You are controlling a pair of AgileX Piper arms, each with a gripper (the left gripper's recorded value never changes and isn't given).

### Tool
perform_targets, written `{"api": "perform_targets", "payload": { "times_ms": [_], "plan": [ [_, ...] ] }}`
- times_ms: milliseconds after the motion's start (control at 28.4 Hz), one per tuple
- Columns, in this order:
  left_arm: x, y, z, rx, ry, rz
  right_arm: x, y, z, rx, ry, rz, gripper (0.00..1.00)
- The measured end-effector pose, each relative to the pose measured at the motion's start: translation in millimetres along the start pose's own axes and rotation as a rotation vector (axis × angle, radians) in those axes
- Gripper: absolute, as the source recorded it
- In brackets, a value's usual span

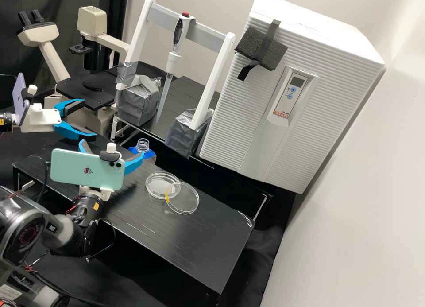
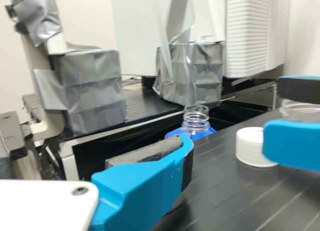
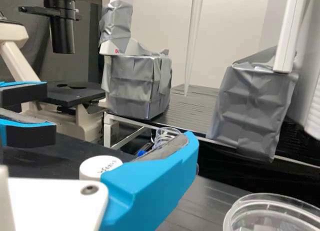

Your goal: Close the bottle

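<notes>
A small clear bottle (image 1: 142,148) with a blue base stands upright and uncapped at the back edge of the black bench (image 1: 199,236). It also appears in the left wrist view (image 2: 196,118) and, half hidden by a finger, in the right wrist view (image 3: 165,135). Its white cap (image 2: 255,147) (image 3: 100,167) lies flat on the bench near the bottle, between the spread fingers of my right gripper (image 1: 111,151), which is open. One right finger (image 3: 155,176) reaches toward the bottle. My left gripper (image 1: 88,119) (image 3: 50,113) hovers open and empty further left.
Two clear petri dishes (image 1: 162,184) (image 1: 183,198) lie right of the bottle. Behind stand a pipette frame (image 1: 177,28) on duct-taped blocks (image 1: 137,99) (image 1: 186,132), a big white appliance (image 1: 287,90) and a microscope (image 1: 88,28). The bench's front half is bare.
</notes>
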Motion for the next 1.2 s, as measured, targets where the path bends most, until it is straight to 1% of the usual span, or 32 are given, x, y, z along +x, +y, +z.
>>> {"api": "perform_targets", "payload": {
  "times_ms": [106, 247, 317, 352, 528, 564, 740, 1057, 1198],
  "plan": [
    [0.1, -1.1, 1.2, 0.008, -0.015, -0.007, 0.8, -4.5, 0.6, -0.004, 0.002, -0.022, 1.0],
    [0.1, -1.2, 1.4, 0.01, -0.017, -0.008, 3.2, -11.1, 1.9, -0.037, 0.001, -0.059, 1.0],
    [0.1, -1.2, 1.4, 0.01, -0.017, -0.008, 3.9, -13.1, 2.5, -0.045, 0.0, -0.07, 1.0],
    [-0.1, -1.0, 0.8, 0.01, -0.015, -0.008, 4.3, -14.1, 3.6, -0.053, -0.005, -0.075, 1.0],
    [-0.3, -2.6, -2.5, 0.008, -0.004, -0.013, 4.9, -15.5, 5.3, -0.049, -0.013, -0.084, 1.0],
    [-0.4, -2.9, -3.1, 0.007, -0.003, -0.014, 4.9, -15.5, 5.8, -0.049, -0.015, -0.084, 0.0],
    [-1.6, -2.7, -8.7, 0.007, 0.015, -0.014, 4.6, -13.9, 9.4, -0.048, -0.035, -0.075, 0.0],
    [-1.6, -2.7, -8.9, 0.007, 0.016, -0.013, 5.4, -8.6, 12.7, -0.048, -0.052, -0.05, 0.0],
    [-1.6, -2.7, -8.9, 0.007, 0.016, -0.013, 6.1, -8.7, 14.7, -0.043, -0.06, -0.053, 0.0]
  ]
}}
